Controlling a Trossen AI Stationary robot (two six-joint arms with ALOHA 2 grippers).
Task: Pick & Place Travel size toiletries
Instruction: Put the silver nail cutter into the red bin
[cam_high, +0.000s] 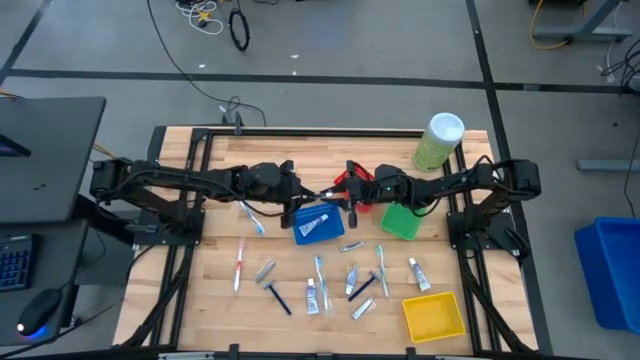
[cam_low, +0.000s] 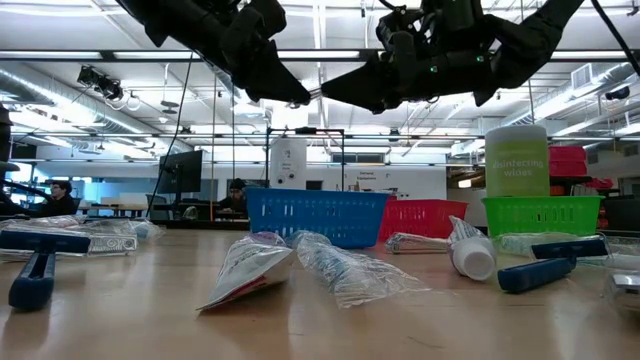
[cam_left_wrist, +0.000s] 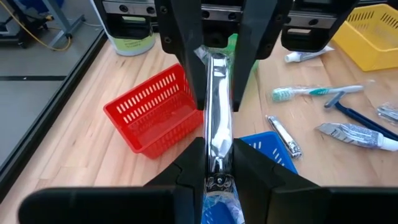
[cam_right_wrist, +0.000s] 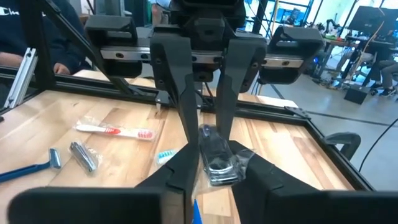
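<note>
A narrow silver item in a clear crinkled wrapper (cam_left_wrist: 217, 118) hangs in the air between my two grippers, above the blue basket (cam_high: 317, 222) and the red basket (cam_left_wrist: 152, 112). My left gripper (cam_left_wrist: 217, 167) comes from the table's left and is shut on one end. My right gripper (cam_right_wrist: 214, 167) comes from the right and is shut on the other end. In the high view they meet tip to tip near the wrapped item (cam_high: 326, 192). Several toothbrushes, tubes and razors (cam_high: 320, 285) lie flat on the near half of the table. My left gripper pinches the wrapped item by its end (cam_left_wrist: 217, 157) between both fingers, roughly level from the table's left and along the item. The item is lifted clear of the table. My right gripper pinches the opposite end (cam_right_wrist: 216, 160), where the wrapper bunches, coming roughly level from the table's right.
A green basket (cam_high: 399, 221) sits under the right arm and a yellow basket (cam_high: 433, 315) by the near right corner. A pale-green cylinder with a white lid (cam_high: 438, 140) stands at the far right. One tube lies in the blue basket. People sit in the room beyond.
</note>
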